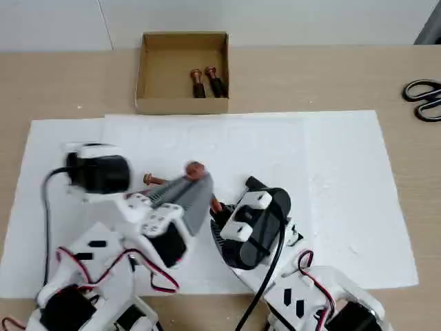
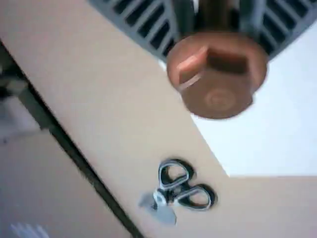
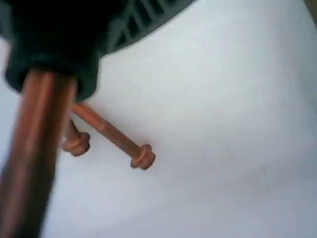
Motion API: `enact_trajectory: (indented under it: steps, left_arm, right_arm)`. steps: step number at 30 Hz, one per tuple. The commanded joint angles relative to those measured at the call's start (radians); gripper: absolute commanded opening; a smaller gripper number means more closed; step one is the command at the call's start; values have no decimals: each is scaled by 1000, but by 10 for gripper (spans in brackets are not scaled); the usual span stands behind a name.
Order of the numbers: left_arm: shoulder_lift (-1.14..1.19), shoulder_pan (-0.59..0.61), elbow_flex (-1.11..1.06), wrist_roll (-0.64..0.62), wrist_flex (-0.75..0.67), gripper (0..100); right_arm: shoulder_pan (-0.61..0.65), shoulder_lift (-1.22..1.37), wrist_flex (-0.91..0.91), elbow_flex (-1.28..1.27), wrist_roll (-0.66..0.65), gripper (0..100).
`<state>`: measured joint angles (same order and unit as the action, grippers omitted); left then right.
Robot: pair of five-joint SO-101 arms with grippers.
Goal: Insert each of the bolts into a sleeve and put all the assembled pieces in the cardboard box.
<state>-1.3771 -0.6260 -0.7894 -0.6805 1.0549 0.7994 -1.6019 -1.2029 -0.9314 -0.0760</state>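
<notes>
My left gripper [image 1: 196, 183] is shut on a copper bolt [image 2: 216, 74], whose hex head [image 1: 195, 167] points toward the cardboard box [image 1: 148, 69]. The bolt's shaft [image 3: 34, 148] runs into a black sleeve [image 3: 49, 54], and my right gripper [image 1: 222, 214] is shut on that sleeve just right of the left gripper. Two loose bolts [image 3: 111, 134] [image 3: 74, 141] lie crossed on the white sheet; in the high view one of them [image 1: 153, 180] shows left of the left gripper. Two assembled pieces [image 1: 207, 83] lie inside the box.
The white sheet [image 1: 331, 179] covers the middle of the wooden table. The box stands beyond its far edge. Scissors [image 1: 424, 98] lie at the table's far right edge and also show in the left wrist view as scissors [image 2: 181, 191].
</notes>
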Motion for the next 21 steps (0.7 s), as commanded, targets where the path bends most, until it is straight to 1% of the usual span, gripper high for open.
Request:
enact_trajectory:
  steps: [1,5,8,12,17,21]
  left_arm:
    - [-6,-66,2,5,43,6]
    - [-2,-98,1,5,48,6]
    - [0,-157,-8,11,94,6]
    - [-8,-224,-81,44,147,6]
    - [-8,-229,-125,101,135,6]
    - [-5,-229,-125,104,97,8]
  right_arm:
    - [1,-7,24,11,-11,4]
    - [1,-7,24,9,-11,4]
    - [1,-10,24,9,-11,4]
    - [1,-10,24,9,-11,4]
    - [1,-10,24,9,-11,4]
    - [1,-8,24,9,-11,4]
